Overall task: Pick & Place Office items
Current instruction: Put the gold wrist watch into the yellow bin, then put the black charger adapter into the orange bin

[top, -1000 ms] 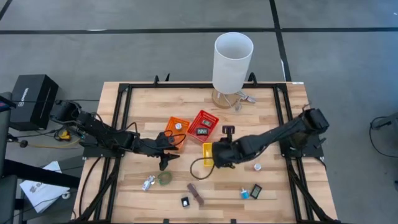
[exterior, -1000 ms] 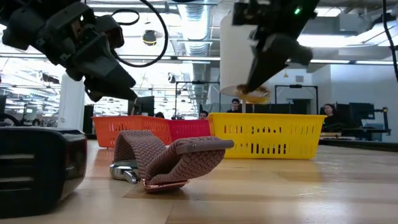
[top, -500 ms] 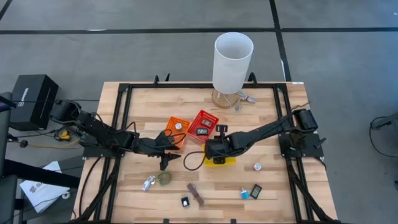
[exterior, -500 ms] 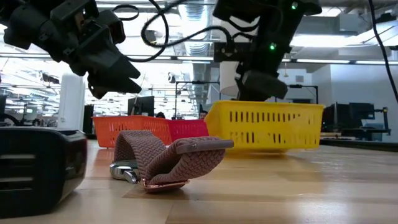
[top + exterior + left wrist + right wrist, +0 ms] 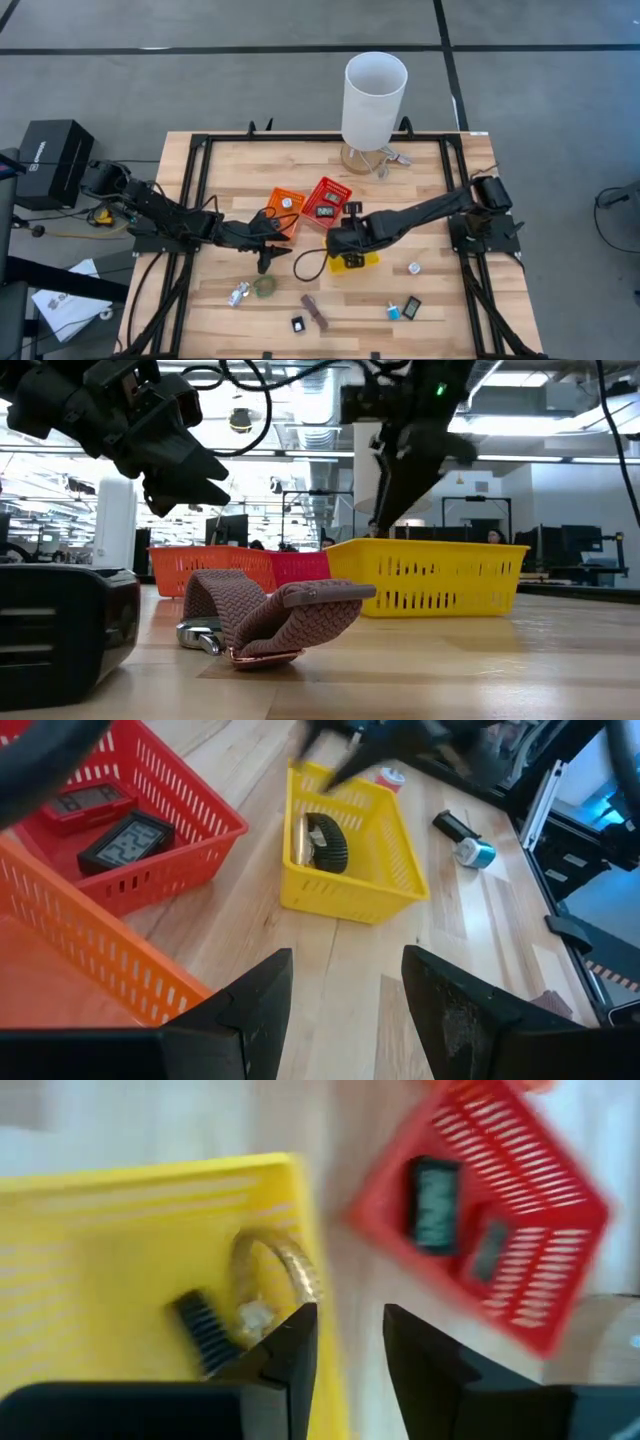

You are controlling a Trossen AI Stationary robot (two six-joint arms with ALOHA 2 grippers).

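My right gripper (image 5: 338,240) hangs open, fingers pointing down, over the left rim of the yellow mesh basket (image 5: 354,261). In the right wrist view the basket (image 5: 120,1250) holds a pale ring (image 5: 275,1275) and a small black item (image 5: 200,1320). My left gripper (image 5: 268,245) is open and empty above the table, just near of the orange basket (image 5: 283,207). Near the table's front edge lie a silvery clip (image 5: 238,293), a green ring (image 5: 265,287), a brown strip (image 5: 315,312), a black block (image 5: 298,324) and a blue block (image 5: 393,311). My right gripper's fingers stand at the yellow basket's left rim (image 5: 372,542). I cannot tell whether they touch it.
A red basket (image 5: 326,203) with a black block and a red one stands beside the orange one. A tall white cylinder (image 5: 375,95) stands at the far edge. A small white item (image 5: 414,268) and a black block (image 5: 411,308) lie at the right front. A black frame rims the table.
My right gripper has moved only a little and is at the yellow basket's left rim. The basket tipped up off the table half a second ago and now sits down on it again, shifted a little.
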